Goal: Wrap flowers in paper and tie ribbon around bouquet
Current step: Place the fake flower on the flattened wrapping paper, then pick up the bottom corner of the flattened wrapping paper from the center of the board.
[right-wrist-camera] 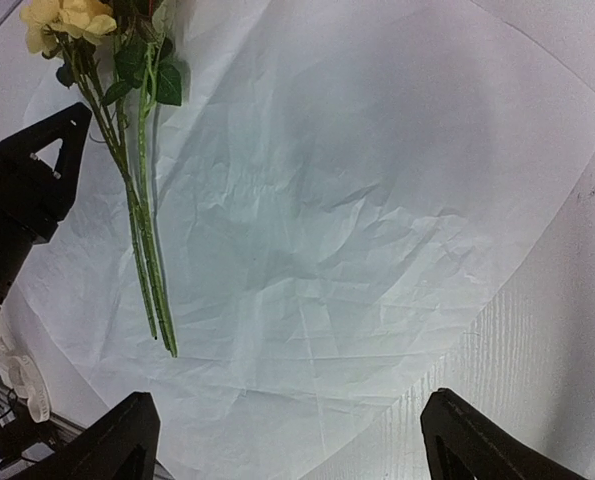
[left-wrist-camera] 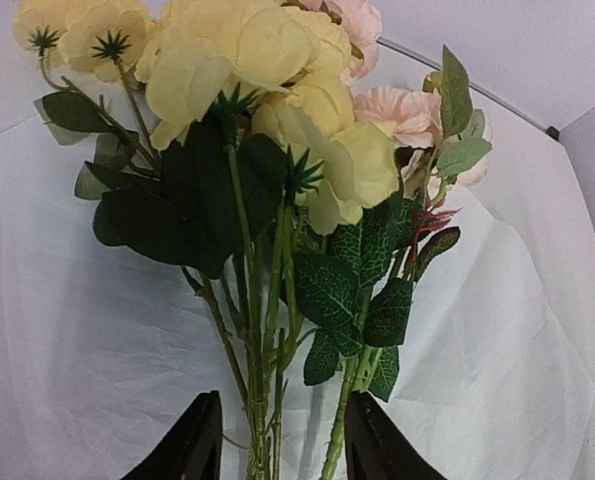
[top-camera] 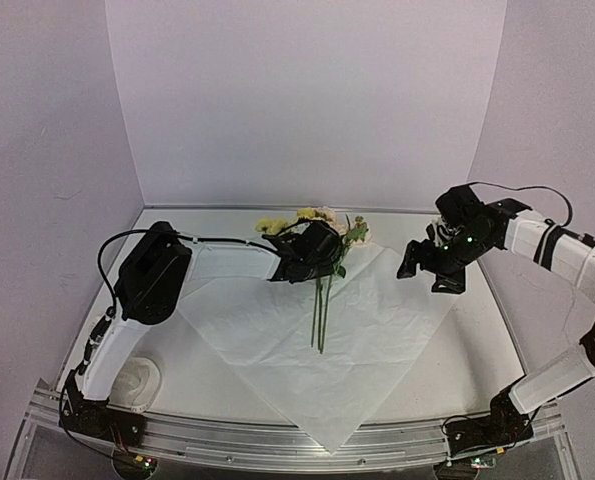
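The flowers [right-wrist-camera: 142,190] lie on the crinkled white paper [right-wrist-camera: 377,200].

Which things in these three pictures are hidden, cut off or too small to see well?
Top view: the left gripper hides the upper stems of the flowers, and its jaws cannot be seen.
Left wrist view: the bottom edge cuts off the lower stems.
Top view: the ribbon, at lower left, is too small; any print is unreadable.
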`<state>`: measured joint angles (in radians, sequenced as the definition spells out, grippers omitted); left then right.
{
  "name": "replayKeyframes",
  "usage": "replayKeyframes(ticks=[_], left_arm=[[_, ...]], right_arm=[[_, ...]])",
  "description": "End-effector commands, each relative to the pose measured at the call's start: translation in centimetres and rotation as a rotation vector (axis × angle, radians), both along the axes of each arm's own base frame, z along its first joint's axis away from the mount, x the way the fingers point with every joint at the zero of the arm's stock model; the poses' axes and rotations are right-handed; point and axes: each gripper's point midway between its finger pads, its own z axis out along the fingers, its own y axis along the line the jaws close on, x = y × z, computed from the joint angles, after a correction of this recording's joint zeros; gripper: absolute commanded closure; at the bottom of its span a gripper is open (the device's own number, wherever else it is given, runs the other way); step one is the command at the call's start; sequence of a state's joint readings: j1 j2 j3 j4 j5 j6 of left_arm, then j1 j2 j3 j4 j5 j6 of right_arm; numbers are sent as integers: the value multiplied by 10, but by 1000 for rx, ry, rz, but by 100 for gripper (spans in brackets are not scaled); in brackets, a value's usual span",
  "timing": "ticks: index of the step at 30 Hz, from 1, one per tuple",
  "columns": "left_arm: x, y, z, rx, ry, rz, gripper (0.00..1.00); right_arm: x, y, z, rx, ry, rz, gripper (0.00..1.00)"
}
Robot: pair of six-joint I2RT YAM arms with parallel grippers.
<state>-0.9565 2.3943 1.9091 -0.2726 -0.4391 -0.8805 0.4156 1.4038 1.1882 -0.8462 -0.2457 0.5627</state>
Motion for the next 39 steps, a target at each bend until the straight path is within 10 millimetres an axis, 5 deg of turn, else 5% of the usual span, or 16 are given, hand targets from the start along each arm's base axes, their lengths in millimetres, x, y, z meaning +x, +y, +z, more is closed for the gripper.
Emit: replayKeyframes(ticks=[1, 7, 13, 24, 31, 39], left_arm=[[-4, -2, 35, -87, -35, -11, 51], [-16, 7, 68, -125, -50, -41, 40], [-45, 54, 113, -155, -72, -65, 33], [-96, 144, 107, -174, 12, -91, 32], [-110, 168, 104, -191, 18, -94, 32], [-119, 184, 104, -191, 11, -67, 33]], right_arm=[[-16, -4, 4, -18, -13, 57, 6], [-36, 6, 0, -86, -61, 205, 6], [-76, 40, -11, -141, -206, 542, 9], [-167, 89, -55, -280, -534, 1214, 9], [-206, 110, -78, -516, -740, 1568, 9], [-234, 151, -83, -636, -898, 1690, 11]])
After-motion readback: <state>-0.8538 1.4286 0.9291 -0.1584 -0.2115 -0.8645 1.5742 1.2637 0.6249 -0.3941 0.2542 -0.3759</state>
